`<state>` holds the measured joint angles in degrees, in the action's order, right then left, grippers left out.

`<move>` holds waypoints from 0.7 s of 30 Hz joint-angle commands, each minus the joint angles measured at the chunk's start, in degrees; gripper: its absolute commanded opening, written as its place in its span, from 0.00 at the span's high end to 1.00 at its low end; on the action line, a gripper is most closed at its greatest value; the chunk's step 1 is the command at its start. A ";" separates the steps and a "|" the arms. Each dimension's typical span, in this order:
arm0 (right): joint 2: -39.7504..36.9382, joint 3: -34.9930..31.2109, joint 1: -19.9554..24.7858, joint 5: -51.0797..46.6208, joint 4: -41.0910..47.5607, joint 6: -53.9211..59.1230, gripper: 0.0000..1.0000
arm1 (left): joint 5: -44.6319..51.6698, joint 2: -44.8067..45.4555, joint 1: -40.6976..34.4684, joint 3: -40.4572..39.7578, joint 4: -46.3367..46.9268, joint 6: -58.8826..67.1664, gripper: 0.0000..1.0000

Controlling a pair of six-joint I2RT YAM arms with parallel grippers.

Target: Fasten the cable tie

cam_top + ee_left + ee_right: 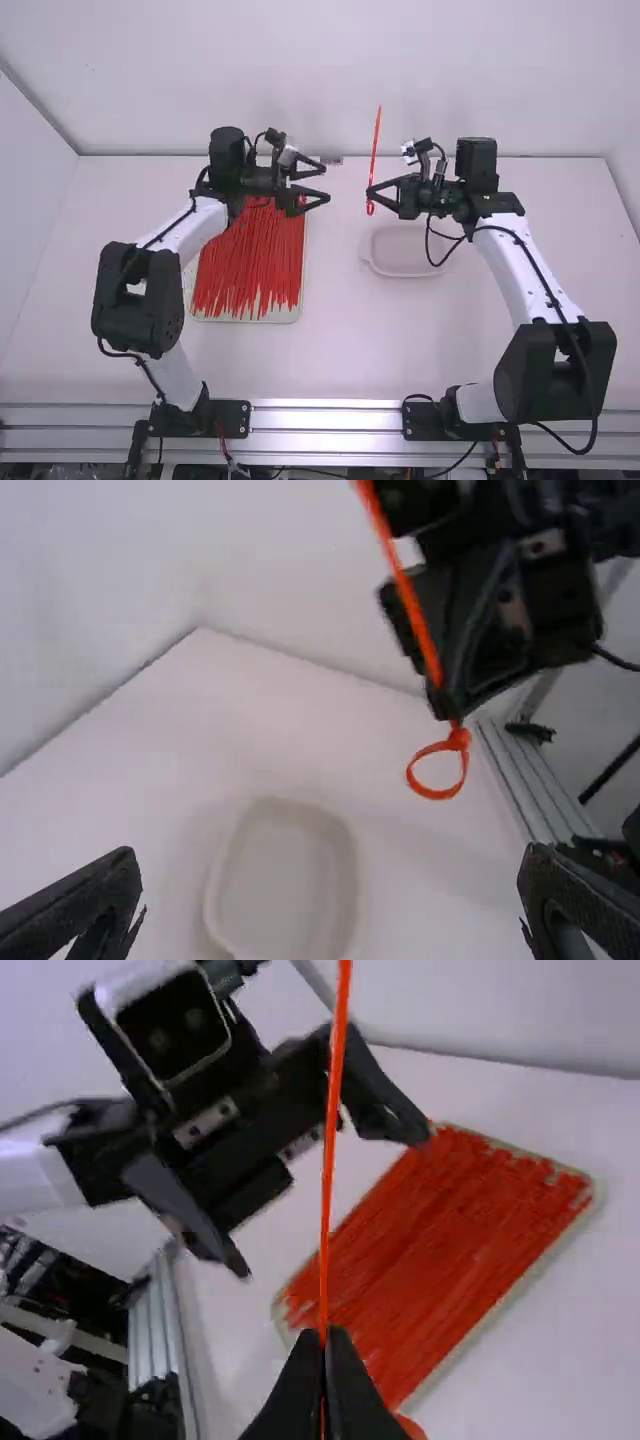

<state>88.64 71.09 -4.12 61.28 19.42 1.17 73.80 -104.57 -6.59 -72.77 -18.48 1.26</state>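
cable tie [375, 140] clamped near lower end in right gripper [372, 197], fingers [295, 1395] pressed fully together on strap, no gap visible between them. strap upright, long free tail rising straight above gripper. small closed loop [438, 770] hanging just below fingertips, tail already fed through head. whole tie held in air above table [100, 230], clear of surface, near clear shallow container [400, 272] and not touching it. container flat on table on right arm's side. left gripper [322, 183] wide open, nothing held, fingers [80, 905] spread far apart. left gripper level with right gripper and facing it across middle of table, apart from strap and loop. left gripper raised over far end of tray [240, 321]. tray flat on table on left arm's side, loaded with spare ties [250, 260], red, loose, laid side by side lengthwise in dense layer. in right wrist view, strap running up past left gripper body, spare ties and tray edge behind and below. in left wrist view, loop hanging under right gripper, container beneath on table.
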 commanded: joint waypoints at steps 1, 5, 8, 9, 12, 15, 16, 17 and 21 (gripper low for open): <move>-0.87 1.20 -0.57 -7.43 1.77 5.38 1.00 | -4.55 -0.11 1.55 0.09 3.26 -0.98 0.01; -0.87 0.81 -1.75 -13.46 3.58 6.80 1.00 | -4.92 -0.11 2.67 0.09 9.70 2.71 0.01; -0.87 -1.36 -1.88 -17.92 1.70 6.56 1.00 | -6.45 -0.11 3.34 0.09 14.36 4.83 0.01; -0.87 -2.89 -1.84 -19.04 -0.13 5.60 1.00 | -7.91 -0.11 3.69 0.09 16.15 4.74 0.01; -0.87 -7.28 -1.70 -19.67 -6.03 3.43 1.00 | -9.40 -0.11 4.07 0.11 19.17 6.32 0.01; -0.87 -11.63 -0.33 -20.33 -11.67 1.42 1.00 | -9.51 -0.11 3.85 0.09 22.40 9.64 0.01; -0.87 -13.00 0.15 -21.14 -13.25 0.70 1.00 | -10.16 -0.11 3.87 0.11 23.58 10.38 0.01; -0.87 -13.70 0.35 -21.77 -13.90 0.28 1.00 | -10.75 -0.11 4.02 0.11 24.35 10.93 0.01; -0.87 -18.62 0.37 -27.28 -18.67 -1.38 1.00 | -15.56 -0.11 3.80 0.83 27.28 11.19 0.01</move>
<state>88.64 53.87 -3.60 37.60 1.48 1.41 60.55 -104.57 -3.11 -72.77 8.56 10.61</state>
